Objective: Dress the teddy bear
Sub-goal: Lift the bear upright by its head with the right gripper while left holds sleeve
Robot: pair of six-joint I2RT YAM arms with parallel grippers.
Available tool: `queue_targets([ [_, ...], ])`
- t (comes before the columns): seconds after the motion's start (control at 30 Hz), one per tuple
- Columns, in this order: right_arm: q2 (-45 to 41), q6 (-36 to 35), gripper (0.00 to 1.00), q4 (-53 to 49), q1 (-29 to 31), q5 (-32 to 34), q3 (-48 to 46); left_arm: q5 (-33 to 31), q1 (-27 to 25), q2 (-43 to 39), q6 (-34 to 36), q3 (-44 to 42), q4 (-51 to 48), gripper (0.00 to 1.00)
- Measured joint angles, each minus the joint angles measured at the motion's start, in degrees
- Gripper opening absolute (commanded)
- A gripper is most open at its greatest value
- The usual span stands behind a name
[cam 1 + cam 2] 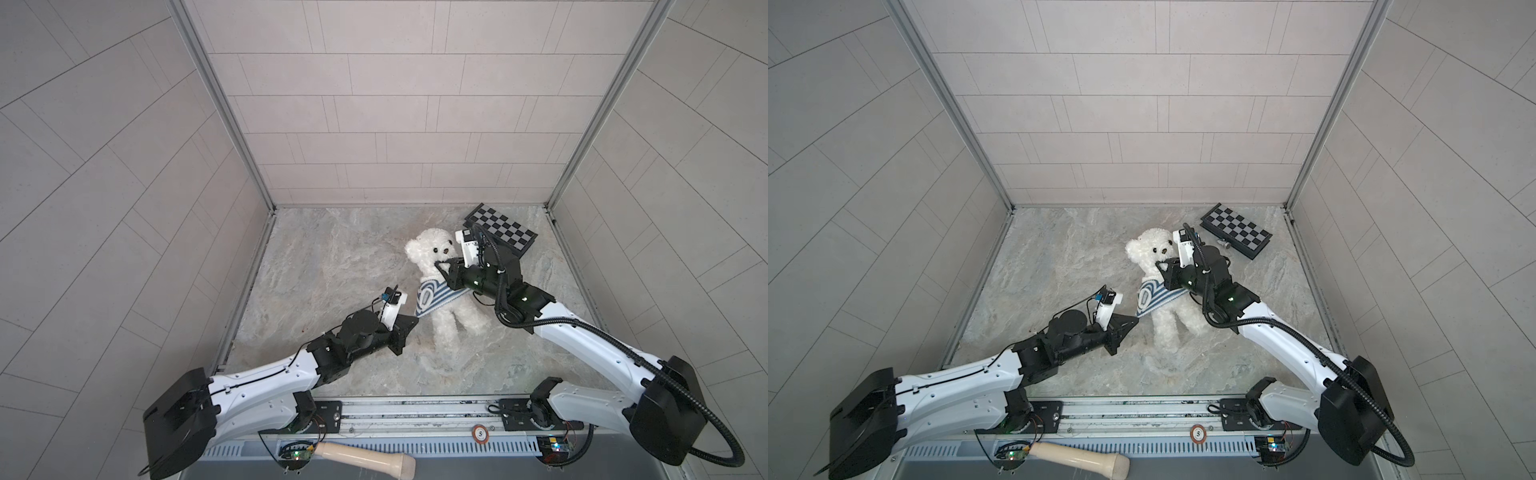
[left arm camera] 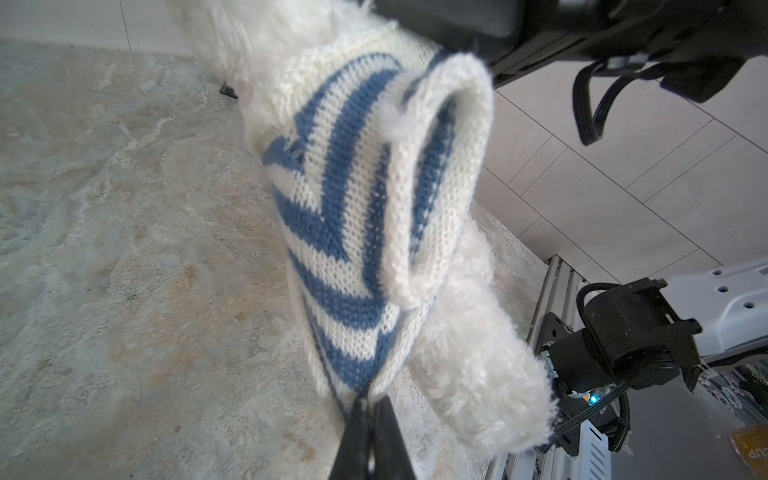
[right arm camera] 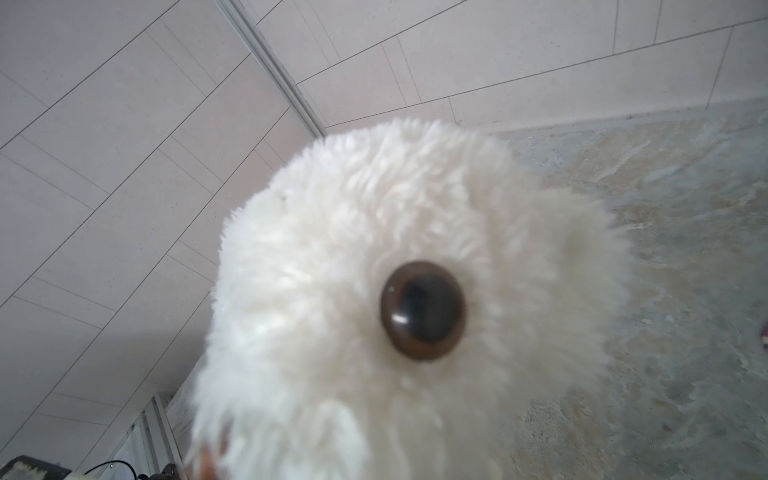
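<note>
Left wrist view: my left fingers [image 2: 365, 419], pressed together, pinch the hem of the blue-and-white striped knit shirt [image 2: 345, 208] round the fluffy cream-white plush teddy bear [image 1: 428, 253], which lies face-up on the marbled bench [image 1: 332, 257]. I cannot tell whether my right fingers [image 1: 443, 268] at its neck grip anything. I should pull the hem legward slowly.

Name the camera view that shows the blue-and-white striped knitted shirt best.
The left wrist view: the blue-and-white striped knitted shirt fills the frame, its edge pinched in the left claw. Both top views show it small, around the middle of the fluffy white plush teddy bear. The right wrist view shows only the bear's face.
</note>
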Motion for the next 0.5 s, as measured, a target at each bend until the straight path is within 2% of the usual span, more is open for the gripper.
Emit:
queue_targets([
  [0.13, -1.25, -4.39, 0.00, 0.87, 3.52, -0.68, 0.13, -0.11, -0.15, -0.76, -0.79, 1.36, -1.99, 0.00],
  [0.17, -2.10, -5.57, 0.00, 1.18, 4.33, -1.01, 0.13, -0.04, -0.20, -1.03, -0.96, 2.14, -2.80, 0.03],
  [0.33, -8.46, -10.08, 0.00, 4.04, 5.66, -3.08, -0.83, 1.97, -0.22, -6.12, -1.46, 4.50, -6.10, 0.44],
  [0.5, -13.86, -12.13, 0.00, 7.50, 4.11, -7.02, -2.97, 5.01, 0.09, -17.33, -4.33, 4.50, -9.64, 0.66],
])
